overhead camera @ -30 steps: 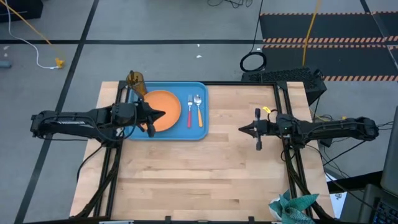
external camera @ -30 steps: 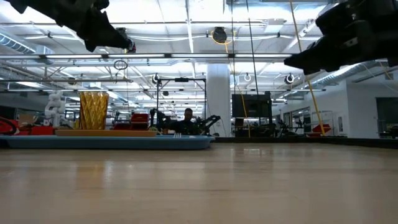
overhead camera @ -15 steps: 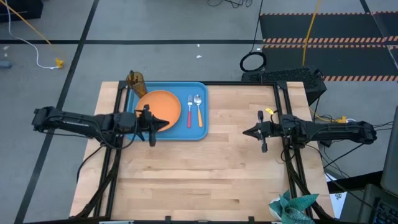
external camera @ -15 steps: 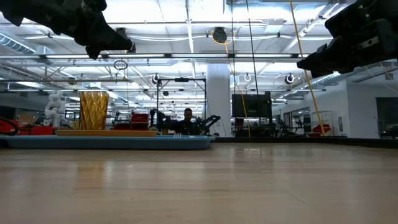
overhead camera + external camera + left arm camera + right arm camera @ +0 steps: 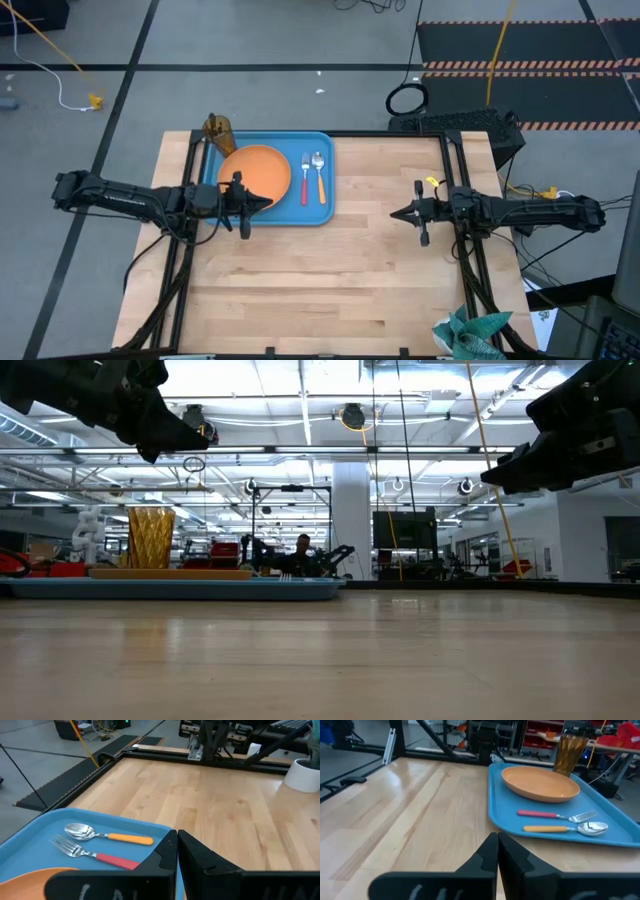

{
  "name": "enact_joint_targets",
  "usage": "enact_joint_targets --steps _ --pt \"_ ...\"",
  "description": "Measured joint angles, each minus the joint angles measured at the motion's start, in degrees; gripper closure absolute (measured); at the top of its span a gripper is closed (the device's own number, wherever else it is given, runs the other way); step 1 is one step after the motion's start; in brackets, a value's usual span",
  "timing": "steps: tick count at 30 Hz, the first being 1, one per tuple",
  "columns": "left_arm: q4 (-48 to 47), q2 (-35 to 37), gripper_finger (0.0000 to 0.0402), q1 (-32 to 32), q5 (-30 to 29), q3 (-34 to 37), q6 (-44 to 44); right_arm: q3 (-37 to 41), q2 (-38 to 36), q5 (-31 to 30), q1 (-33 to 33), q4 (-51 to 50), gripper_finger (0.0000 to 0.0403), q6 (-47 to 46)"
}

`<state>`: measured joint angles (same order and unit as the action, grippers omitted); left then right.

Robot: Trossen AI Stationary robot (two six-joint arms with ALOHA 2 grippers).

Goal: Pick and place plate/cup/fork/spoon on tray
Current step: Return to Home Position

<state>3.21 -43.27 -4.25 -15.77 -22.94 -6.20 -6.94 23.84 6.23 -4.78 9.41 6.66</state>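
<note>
The light-blue tray (image 5: pixel 325 212) lies at the table's far left. On it rest the orange plate (image 5: pixel 258 168), the red-handled fork (image 5: pixel 305 183) and the orange-handled spoon (image 5: pixel 320 180), side by side right of the plate. The amber cup (image 5: pixel 218 131) stands upright at the tray's far left corner. My left gripper (image 5: pixel 268 198) hangs shut and empty above the tray's near edge, just near of the plate; its own wrist view shows its fingers (image 5: pixel 176 835) together. My right gripper (image 5: pixel 392 212) is shut and empty above bare wood, right of the tray (image 5: pixel 495 815).
Bare wood fills the table's middle and near half. Black frame rails (image 5: pixel 462 260) run along the left and right sides under the arms. A teal-leaved plant in a white pot stands at the near right corner.
My left gripper has swung off the plate toward the table's near edge and sunk a little, staying shut. My right gripper has drawn back slightly toward the table's right edge. The tableware and tray have not moved.
</note>
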Motion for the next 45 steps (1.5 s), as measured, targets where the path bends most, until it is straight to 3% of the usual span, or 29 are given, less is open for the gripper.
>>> enact_joint_targets --steps 19,28,35,45 --pt "4.2 0.1 0.0385 0.0 -0.2 0.0 6.0 0.0 -9.2 0.1 0.0 -8.3 0.0403 -2.4" --pt "4.5 0.1 0.0385 0.0 -0.2 0.0 6.0 3.5 -14.4 0.0 0.0 -6.6 0.0403 -2.7" --pt "4.6 0.1 0.0385 0.0 -0.2 0.0 5.9 3.5 -19.2 -3.1 0.0 -8.2 0.0403 -2.1" --pt "7.4 0.1 0.0385 0.1 -0.8 0.0 8.9 3.3 -23.8 1.0 0.0 -11.1 0.0403 -4.5"
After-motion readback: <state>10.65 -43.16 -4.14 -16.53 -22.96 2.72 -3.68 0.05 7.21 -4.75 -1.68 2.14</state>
